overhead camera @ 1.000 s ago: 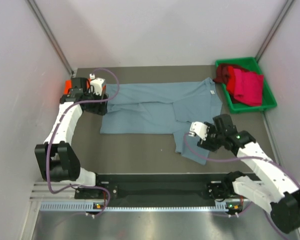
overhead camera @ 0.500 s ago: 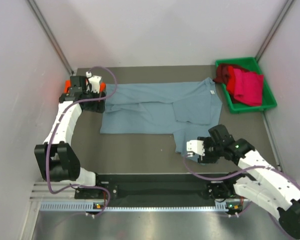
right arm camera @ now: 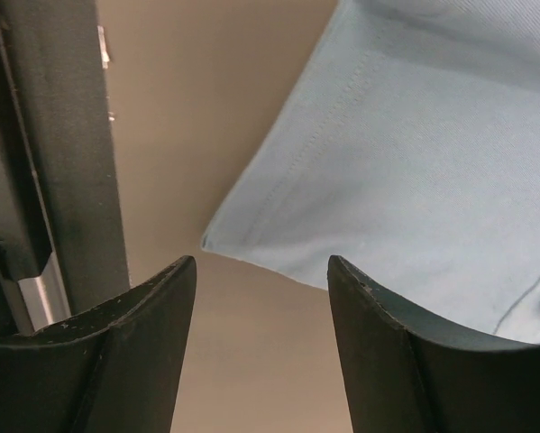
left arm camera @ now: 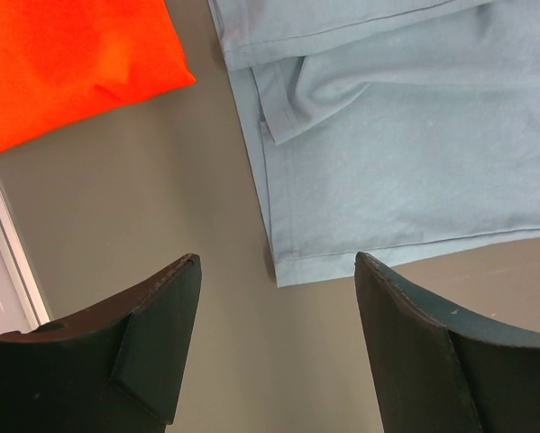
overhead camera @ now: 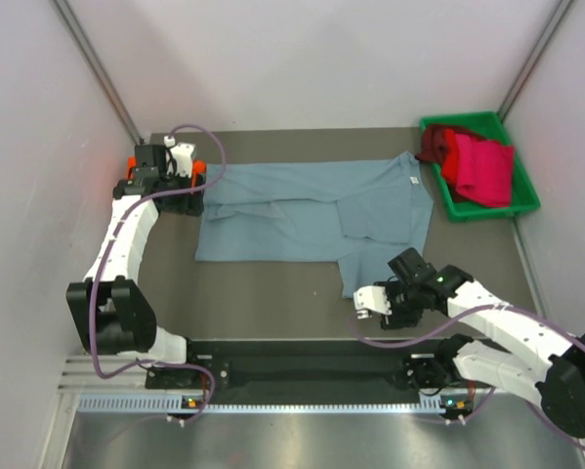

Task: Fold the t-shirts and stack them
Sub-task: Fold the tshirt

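Observation:
A large slate blue-grey t-shirt (overhead camera: 302,210) lies spread on the table, with a flap reaching toward the near edge. My left gripper (overhead camera: 187,192) is open and empty over the shirt's left edge; in the left wrist view (left arm camera: 277,262) the near-left corner of the blue-grey t-shirt (left arm camera: 396,153) sits just ahead of the jaws. A bright orange-red t-shirt (left arm camera: 62,63) lies at the far left, also in the top view (overhead camera: 133,168). My right gripper (overhead camera: 365,301) is open and empty at the flap's near corner; in its wrist view (right arm camera: 260,262) the blue-grey t-shirt (right arm camera: 414,153) corner lies between the fingertips. Crimson t-shirts (overhead camera: 482,166) lie in the bin.
A green plastic bin (overhead camera: 468,121) stands at the far right corner. The black mounting rail (overhead camera: 302,357) runs along the near edge and shows in the right wrist view (right arm camera: 53,153) beside the jaws. Grey walls close in the left and right sides.
My right gripper has moved toward the near edge and left, from over the flap down to its near corner. My left gripper has shifted slightly toward the far left.

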You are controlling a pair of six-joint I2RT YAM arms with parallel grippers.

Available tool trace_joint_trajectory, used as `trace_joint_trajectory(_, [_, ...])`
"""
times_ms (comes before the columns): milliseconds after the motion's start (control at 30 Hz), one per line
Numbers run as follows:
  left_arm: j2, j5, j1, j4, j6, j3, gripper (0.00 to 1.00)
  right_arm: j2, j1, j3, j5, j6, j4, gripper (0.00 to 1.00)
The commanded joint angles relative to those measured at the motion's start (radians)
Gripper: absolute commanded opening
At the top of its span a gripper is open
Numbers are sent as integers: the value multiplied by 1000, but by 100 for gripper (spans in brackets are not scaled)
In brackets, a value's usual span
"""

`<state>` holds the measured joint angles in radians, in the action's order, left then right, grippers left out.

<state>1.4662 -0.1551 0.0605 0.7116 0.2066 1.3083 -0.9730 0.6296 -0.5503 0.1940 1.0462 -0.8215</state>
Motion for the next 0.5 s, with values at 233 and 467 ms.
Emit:
trace_joint_trajectory(233, [26, 5, 9, -15, -39, 51, 75, -36, 42, -5, 12, 40, -22, 61])
trace_joint_trajectory(467, [25, 9, 10, -15, -50, 45, 75, -41, 44, 44, -33, 18, 59, 60])
